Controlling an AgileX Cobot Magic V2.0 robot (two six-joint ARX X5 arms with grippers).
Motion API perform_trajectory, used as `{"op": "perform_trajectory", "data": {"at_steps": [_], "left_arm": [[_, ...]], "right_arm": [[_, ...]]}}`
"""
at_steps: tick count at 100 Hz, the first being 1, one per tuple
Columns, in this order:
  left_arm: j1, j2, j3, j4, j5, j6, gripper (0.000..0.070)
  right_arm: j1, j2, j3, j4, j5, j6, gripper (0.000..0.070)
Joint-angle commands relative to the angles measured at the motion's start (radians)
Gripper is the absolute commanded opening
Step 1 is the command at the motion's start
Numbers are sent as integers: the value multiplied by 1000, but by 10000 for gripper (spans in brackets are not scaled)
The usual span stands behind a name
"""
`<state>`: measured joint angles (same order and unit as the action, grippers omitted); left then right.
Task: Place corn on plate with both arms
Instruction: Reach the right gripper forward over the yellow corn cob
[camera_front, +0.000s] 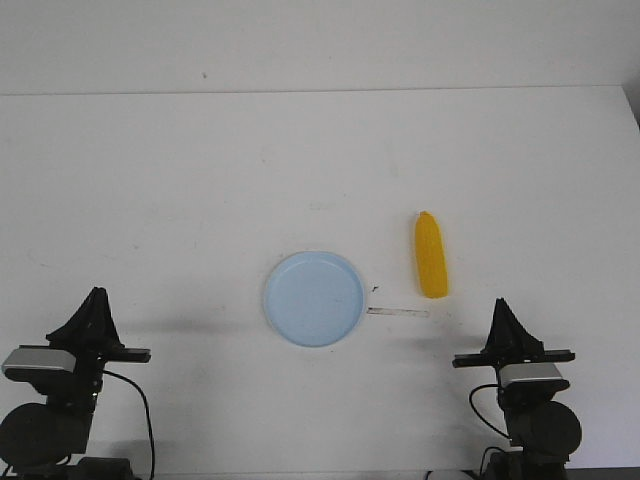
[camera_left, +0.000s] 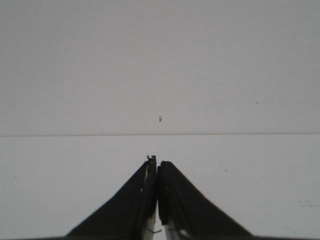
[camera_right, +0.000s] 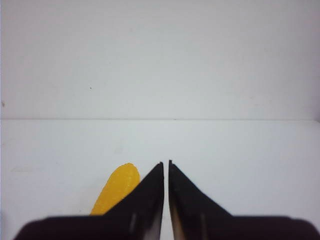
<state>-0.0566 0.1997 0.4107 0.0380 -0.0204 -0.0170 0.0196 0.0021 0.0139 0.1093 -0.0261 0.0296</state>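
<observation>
The yellow corn (camera_front: 431, 256) lies on the white table, right of the pale blue plate (camera_front: 314, 298), its tapered tip pointing away from me. The plate is empty and sits near the table's middle. My left gripper (camera_front: 96, 295) is shut and empty at the near left, far from both; in the left wrist view (camera_left: 157, 161) its jaws are pressed together over bare table. My right gripper (camera_front: 501, 304) is shut and empty at the near right, just nearer and to the right of the corn. The corn (camera_right: 116, 192) shows beside the right gripper (camera_right: 166, 163) in the right wrist view.
A thin pale strip (camera_front: 398, 313) lies on the table between the plate and the corn's near end. The table's far edge (camera_front: 320, 92) meets a white wall. A small dark mark (camera_left: 160, 118) shows on the wall in the left wrist view.
</observation>
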Motion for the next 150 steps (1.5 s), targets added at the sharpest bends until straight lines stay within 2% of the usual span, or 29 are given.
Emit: {"op": "perform_trajectory", "data": {"at_steps": [1,44,63,75,95,120,141,150], "left_arm": [[0,-1,8,12,0,8,1],[-1,-1,8,12,0,8,1],[0,-1,8,11,0,8,1],[0,-1,8,11,0,8,1],[0,-1,8,11,0,8,1],[0,-1,8,11,0,8,1],[0,-1,8,11,0,8,1],[0,-1,8,11,0,8,1]], "right_arm": [[1,-1,-1,10,0,-5,15],[0,-1,25,13,3,13,8],[8,83,185,-134,31,-8,7],[8,216,294,-253,29,-3,6],[11,497,451,-333,27,9,6],[36,858,669,-498,26,32,7],[66,1101,851,-607,22,228,7],[75,1198,940,-659,18,255,7]]}}
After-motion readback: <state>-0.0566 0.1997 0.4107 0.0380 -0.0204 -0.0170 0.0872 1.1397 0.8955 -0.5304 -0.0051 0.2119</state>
